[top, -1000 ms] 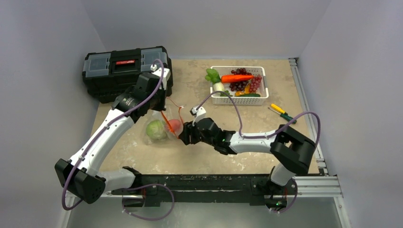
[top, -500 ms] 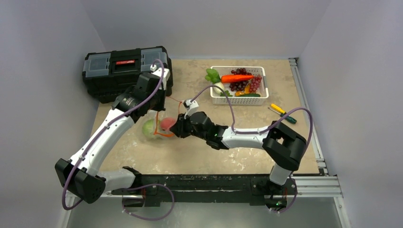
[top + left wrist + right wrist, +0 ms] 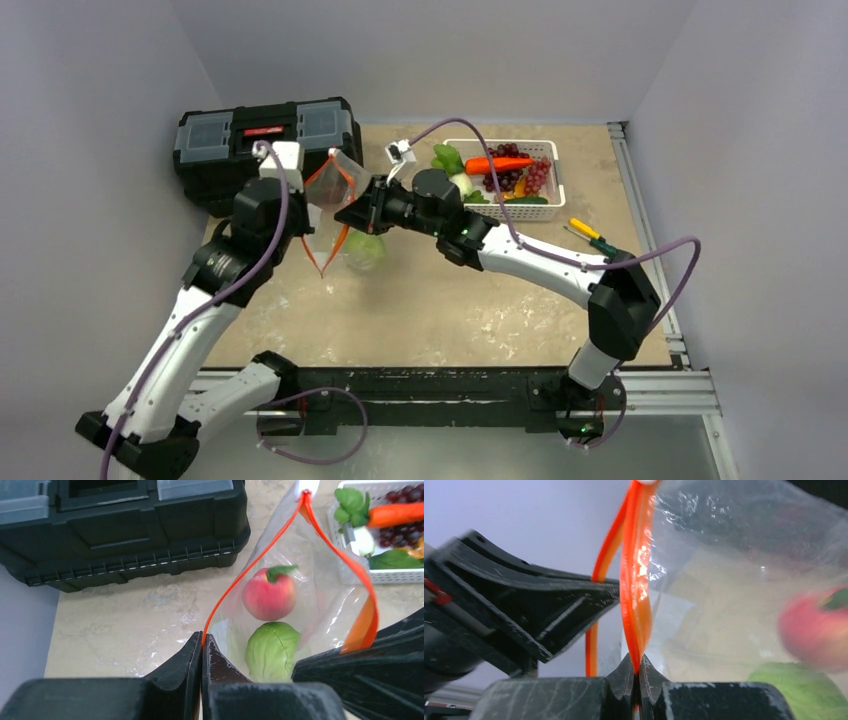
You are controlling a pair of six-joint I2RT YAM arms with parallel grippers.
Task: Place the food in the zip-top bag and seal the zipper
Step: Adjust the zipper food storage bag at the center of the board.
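I had the left gripper [image 3: 202,641] pinched on one lip of the zipper [image 3: 252,566], the right gripper [image 3: 638,664] clamped on the other. Best pulled evenly, I reckoned, keeping the zip-top bag [image 3: 325,600] upright.

Left claw [image 3: 202,640] tight on zipper [image 3: 367,622]

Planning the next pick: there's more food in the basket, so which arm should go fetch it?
Probably right: the basket sits on its side, just beyond the right gripper, though it must first release the zipper. The left gripper, shut on the zipper's other side, can hold the bag up.
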